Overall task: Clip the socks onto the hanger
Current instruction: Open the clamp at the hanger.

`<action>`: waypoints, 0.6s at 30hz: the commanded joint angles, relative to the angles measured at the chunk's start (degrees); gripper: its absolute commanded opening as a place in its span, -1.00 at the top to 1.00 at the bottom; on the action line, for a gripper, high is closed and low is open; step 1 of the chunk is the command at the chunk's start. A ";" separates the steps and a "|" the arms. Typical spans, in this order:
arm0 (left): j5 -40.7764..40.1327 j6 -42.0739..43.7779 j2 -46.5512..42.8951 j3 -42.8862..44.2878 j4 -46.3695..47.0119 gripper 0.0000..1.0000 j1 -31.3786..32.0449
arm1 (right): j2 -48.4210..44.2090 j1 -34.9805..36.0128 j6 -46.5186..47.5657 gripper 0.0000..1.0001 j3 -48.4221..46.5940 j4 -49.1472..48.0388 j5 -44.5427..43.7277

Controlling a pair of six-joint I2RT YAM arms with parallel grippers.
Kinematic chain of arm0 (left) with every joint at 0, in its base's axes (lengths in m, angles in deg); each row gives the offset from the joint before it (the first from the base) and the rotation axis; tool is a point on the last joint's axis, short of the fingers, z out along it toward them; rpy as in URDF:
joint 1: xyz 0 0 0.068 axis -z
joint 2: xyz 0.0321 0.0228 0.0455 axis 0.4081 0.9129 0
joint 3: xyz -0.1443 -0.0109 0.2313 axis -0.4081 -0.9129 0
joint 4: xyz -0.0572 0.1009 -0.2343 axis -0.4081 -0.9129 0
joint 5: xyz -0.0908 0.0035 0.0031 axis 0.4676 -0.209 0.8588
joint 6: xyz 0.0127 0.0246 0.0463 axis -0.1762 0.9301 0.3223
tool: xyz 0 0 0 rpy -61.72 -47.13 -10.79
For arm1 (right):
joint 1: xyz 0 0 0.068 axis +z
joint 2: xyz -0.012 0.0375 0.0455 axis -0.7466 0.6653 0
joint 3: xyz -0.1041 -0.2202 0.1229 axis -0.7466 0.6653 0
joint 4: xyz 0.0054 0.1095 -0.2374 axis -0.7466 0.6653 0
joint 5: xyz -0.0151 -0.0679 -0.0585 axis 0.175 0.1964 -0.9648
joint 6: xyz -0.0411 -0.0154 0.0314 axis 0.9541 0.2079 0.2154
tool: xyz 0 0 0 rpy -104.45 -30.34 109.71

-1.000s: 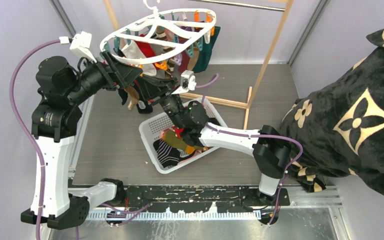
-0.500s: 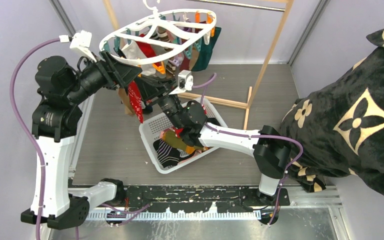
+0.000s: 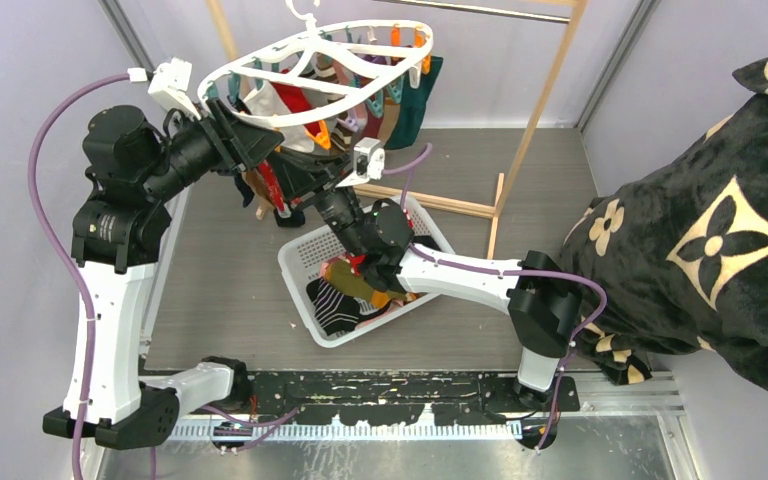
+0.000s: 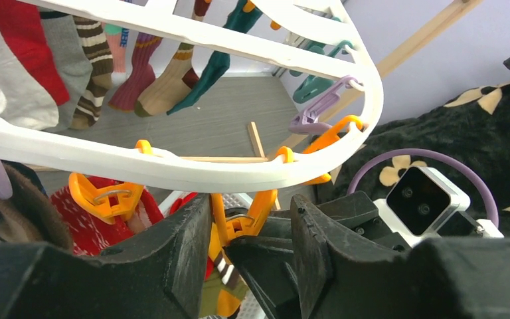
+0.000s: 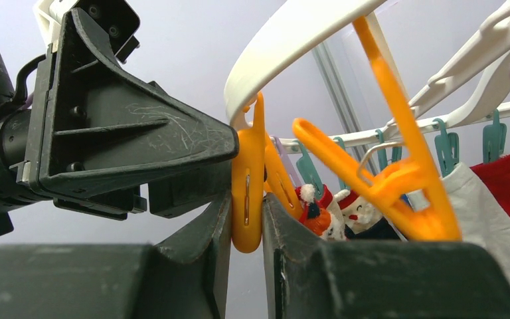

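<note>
Left gripper [image 4: 252, 203] is up at the hanger's [image 4: 172, 174] near rim. Its fingers are apart, straddling an orange peg [image 5: 246, 173] that hangs from the rim. One peg handle sits against a finger and the other is clear of it.

Right gripper [image 5: 247, 198] comes at the same rim from below, fingers pinched together on that peg's lower end. The tip of a left finger is just beside the peg.

Several socks [image 4: 153, 80] hang in a row from the hanger's far side. A red patterned sock [image 4: 103, 229] sits under the neighbouring orange peg on the near rim, but the grip can't be confirmed.

More socks [image 3: 345, 290] are piled in the white mesh basket [image 3: 300, 262] on the counter [image 3: 220, 290] below the hanger.
</note>
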 commanded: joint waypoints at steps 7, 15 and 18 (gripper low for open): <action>-4.43 1.24 0.13 0.41 0.02 0.11 0.91 | -0.05 1.22 1.98 0.49 -3.51 1.29 3.22; -6.22 1.47 0.96 0.96 -0.71 0.31 0.95 | -0.11 1.22 2.19 0.46 -3.95 3.84 3.83; -7.31 2.05 0.88 1.13 -1.26 0.48 0.95 | -0.74 1.22 2.21 0.28 -3.24 4.06 3.78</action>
